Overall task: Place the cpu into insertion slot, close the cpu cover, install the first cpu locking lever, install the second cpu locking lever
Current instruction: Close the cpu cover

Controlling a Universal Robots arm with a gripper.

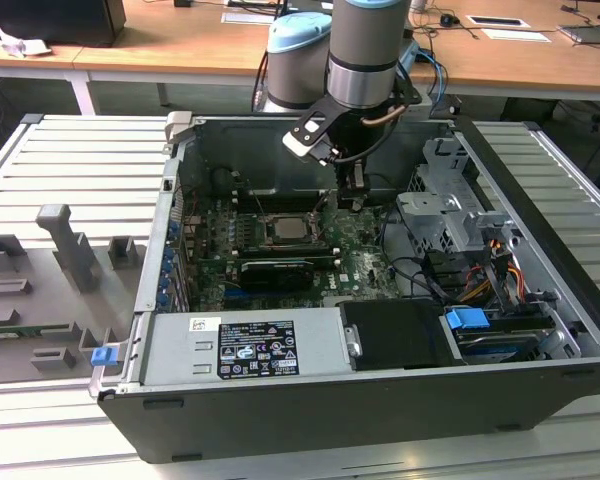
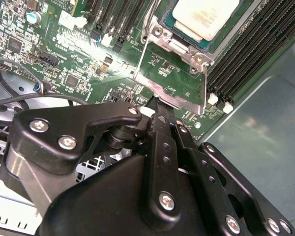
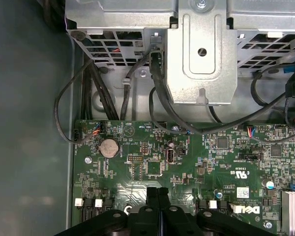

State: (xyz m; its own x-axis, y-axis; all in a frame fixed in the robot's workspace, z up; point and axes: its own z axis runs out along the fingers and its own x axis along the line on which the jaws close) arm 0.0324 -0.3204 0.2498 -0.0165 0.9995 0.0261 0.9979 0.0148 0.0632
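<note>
The cpu [image 1: 283,228] lies in its socket on the motherboard [image 1: 365,262] inside the open computer case. Its pale metal top [image 2: 204,17] is uncovered. The cpu cover [image 2: 163,91], a thin silvery frame, stands tilted up from the socket, and green board shows through its opening. My gripper [image 1: 352,203] hangs just to the exterior view's right of the socket. Its black fingers [image 3: 152,196] are pressed together with no gap. The fingertips [image 2: 160,109] meet the raised free edge of the cover.
A metal drive cage [image 1: 450,215] with bundled cables [image 1: 460,285] stands to the exterior view's right of the gripper. The power supply [image 1: 245,345] lies along the case front. Memory slots [image 2: 246,54] flank the socket. Grey fixtures [image 1: 70,250] stand on the slatted table outside the case.
</note>
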